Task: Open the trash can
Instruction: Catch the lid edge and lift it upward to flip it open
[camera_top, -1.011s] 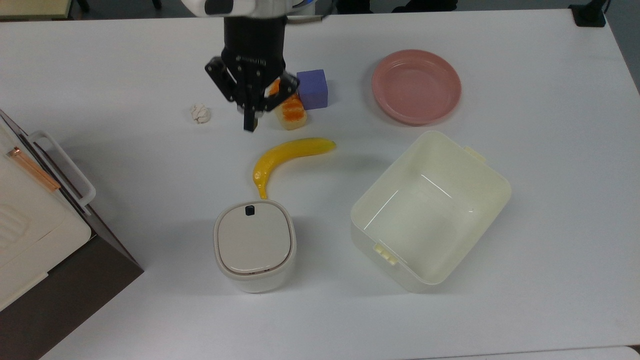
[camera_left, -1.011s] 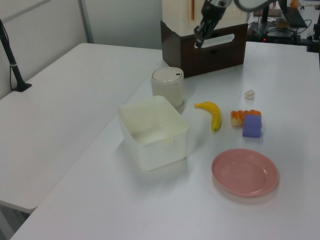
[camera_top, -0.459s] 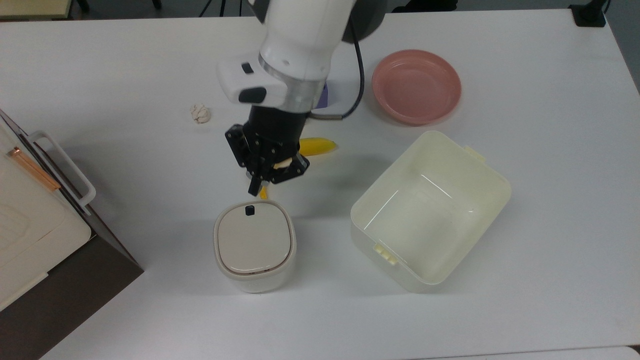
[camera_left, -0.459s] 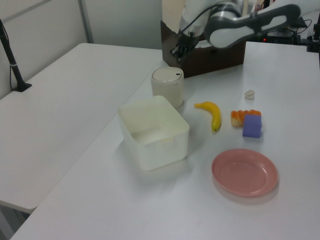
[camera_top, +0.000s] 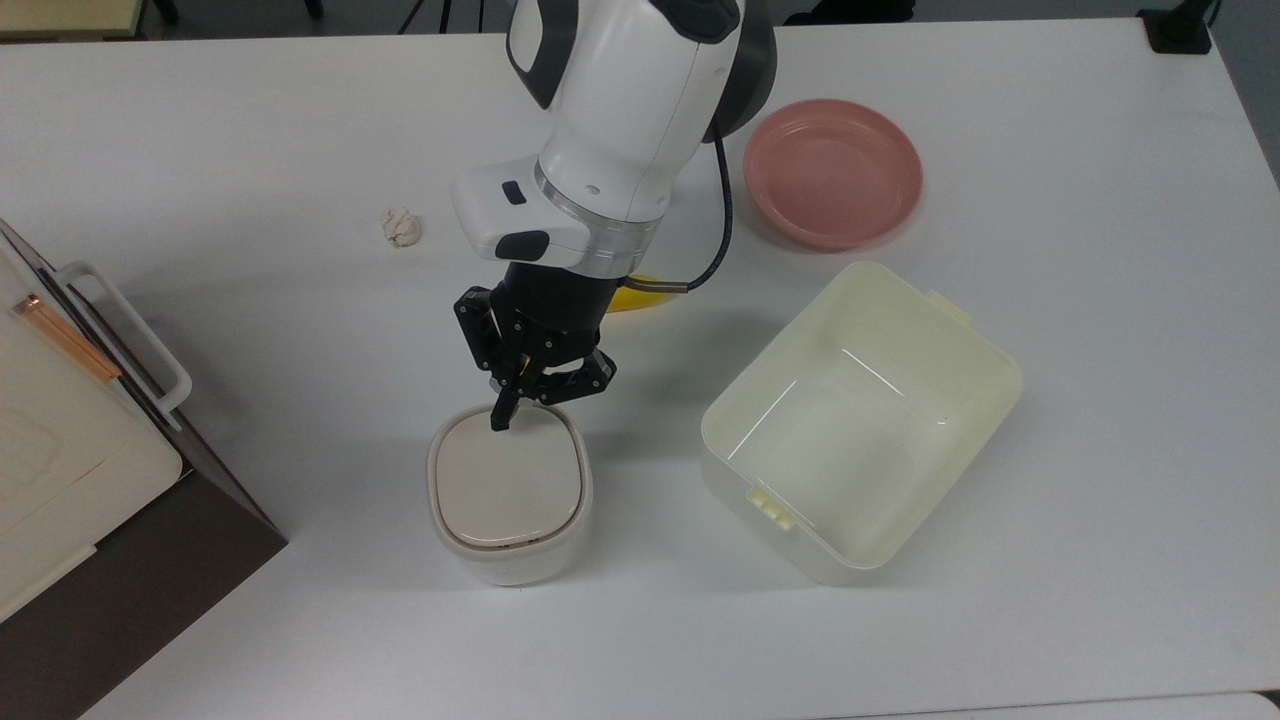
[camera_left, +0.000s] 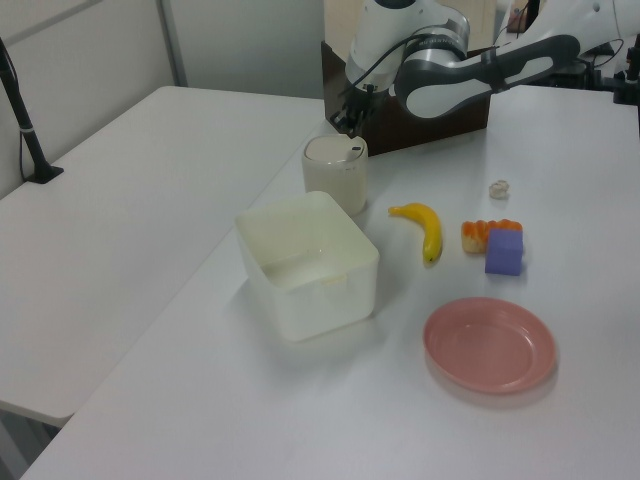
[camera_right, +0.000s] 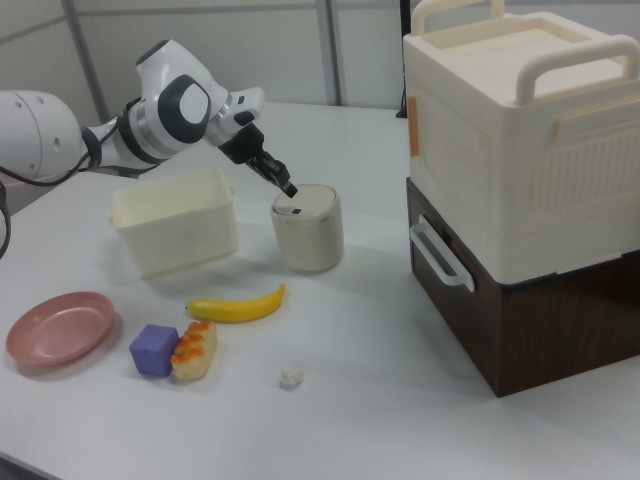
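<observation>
Right view: our claw (camera_right: 288, 188), fingers pinched together on nothing, hangs just above the closed trash can (camera_right: 308, 229) and its button.

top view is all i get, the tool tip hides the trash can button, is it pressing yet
observer: not yet. In the right view the tool hangs over the trash can, its tip apart from the button.
operator: so the button is visible there
observer: yes, the right view shows it as a black dot on the lid, uncovered, just below the tip.
operator: lid popped at all
observer: no, in the left view the lid lies flat on the rim.
</observation>
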